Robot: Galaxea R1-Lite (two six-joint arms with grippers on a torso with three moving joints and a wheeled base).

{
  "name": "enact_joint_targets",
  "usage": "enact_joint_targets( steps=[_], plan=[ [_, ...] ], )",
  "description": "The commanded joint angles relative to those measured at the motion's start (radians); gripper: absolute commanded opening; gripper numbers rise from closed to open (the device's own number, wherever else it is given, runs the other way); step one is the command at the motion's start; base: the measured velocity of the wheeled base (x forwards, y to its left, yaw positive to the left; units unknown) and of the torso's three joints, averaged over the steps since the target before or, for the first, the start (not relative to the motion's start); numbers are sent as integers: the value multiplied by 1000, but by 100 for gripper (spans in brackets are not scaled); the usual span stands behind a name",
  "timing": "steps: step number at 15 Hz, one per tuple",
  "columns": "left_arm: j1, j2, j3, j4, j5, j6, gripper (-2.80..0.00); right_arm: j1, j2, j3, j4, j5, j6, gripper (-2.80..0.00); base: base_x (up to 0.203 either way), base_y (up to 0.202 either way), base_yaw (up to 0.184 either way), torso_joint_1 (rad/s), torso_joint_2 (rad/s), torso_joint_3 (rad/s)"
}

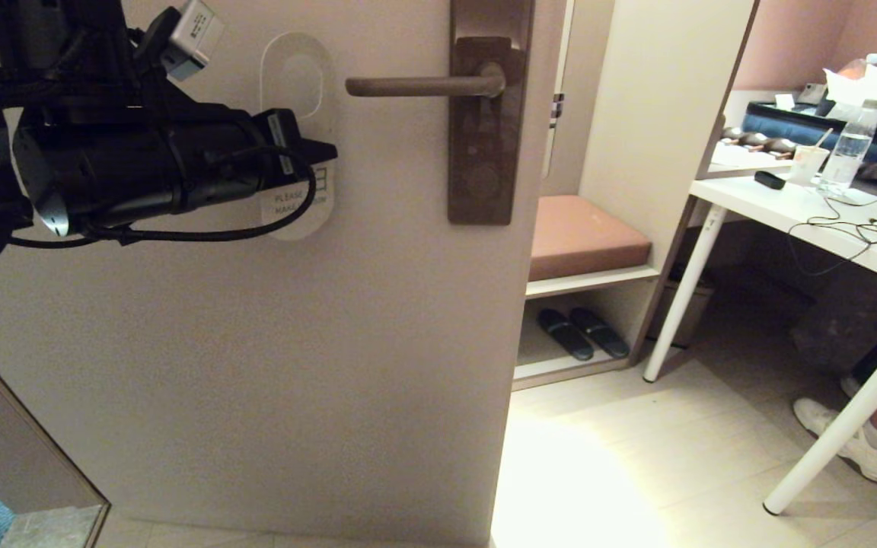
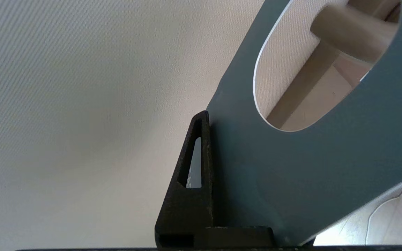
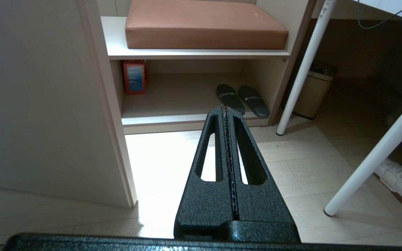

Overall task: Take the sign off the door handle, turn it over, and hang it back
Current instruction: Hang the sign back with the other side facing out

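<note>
left gripper (image 1: pixel 309 164) is clamped on the lower part of the flat card door sign (image 1: pixel 298 137), white face toward the room, grey-blue face (image 2: pixel 309 167) toward the wrist cam. it's held upright just off the slim bronze lever handle's (image 1: pixel 423 85) free end, oval hole level with the bar, probably so it can slide on. right gripper (image 3: pixel 227 115) is parked, fingers together, well above the floor
</note>
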Motion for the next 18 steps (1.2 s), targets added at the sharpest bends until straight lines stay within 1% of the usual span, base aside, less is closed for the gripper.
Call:
enact_joint_targets(
  steps=[1, 5, 18],
  plan=[
    [0, 27, -20, -1, -1, 0, -280, 0, 2, 0, 0, 0, -1, -280, 0, 0, 0, 0, 0, 0],
    [-2, 50, -31, -1, -14, 5, -280, 0, 2, 0, 0, 1, -1, -280, 0, 0, 0, 0, 0, 0],
    [-9, 104, -101, -1, -18, 9, -280, 0, 2, 0, 0, 1, -1, -280, 0, 0, 0, 0, 0, 0]
  ],
)
